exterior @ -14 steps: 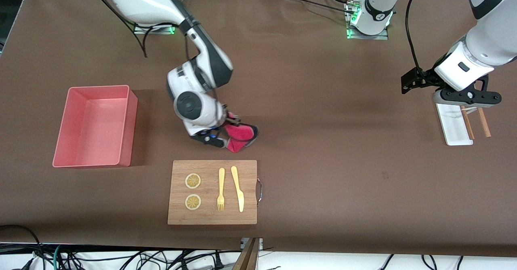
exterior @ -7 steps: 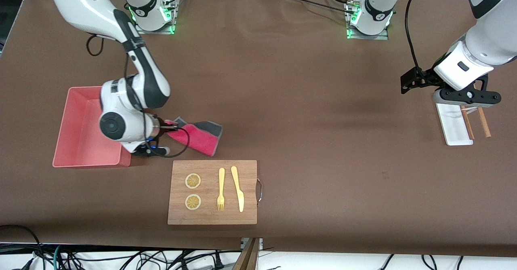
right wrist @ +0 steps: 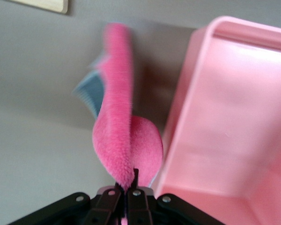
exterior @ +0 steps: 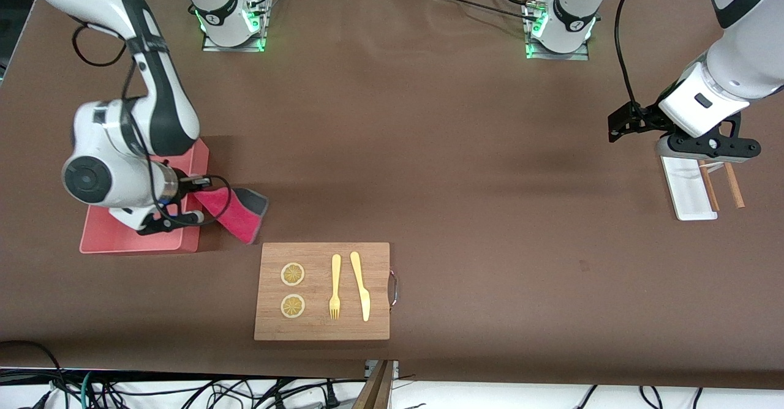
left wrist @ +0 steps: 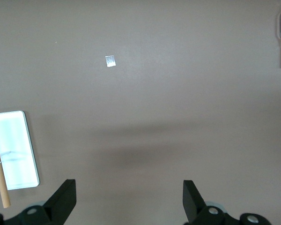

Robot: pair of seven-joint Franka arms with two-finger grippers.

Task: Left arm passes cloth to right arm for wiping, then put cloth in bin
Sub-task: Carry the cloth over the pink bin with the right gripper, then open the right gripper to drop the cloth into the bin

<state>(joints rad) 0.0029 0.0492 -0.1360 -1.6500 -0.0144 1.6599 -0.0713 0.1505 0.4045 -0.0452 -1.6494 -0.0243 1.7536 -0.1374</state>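
Brown table (exterior: 465,170), two arms. Right gripper (exterior: 195,183) over the pink bin's (exterior: 125,240) edge, fingers pinched on the magenta cloth (exterior: 229,210), which trails out past the bin wall above the table. Left gripper (left wrist: 129,206) waits with fingers spread above the white tray (exterior: 689,191).

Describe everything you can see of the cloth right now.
The cloth is a small, soft magenta-red terry piece with a grey underside that shows along its trailing edge. The right gripper is shut on one end of it, the pile bunched between the fingers, as the right wrist view shows. It hangs in the air, streaming out sideways from the gripper, over the table just beside the pink bin, at the wall toward the left arm's end. It is not in the bin yet.
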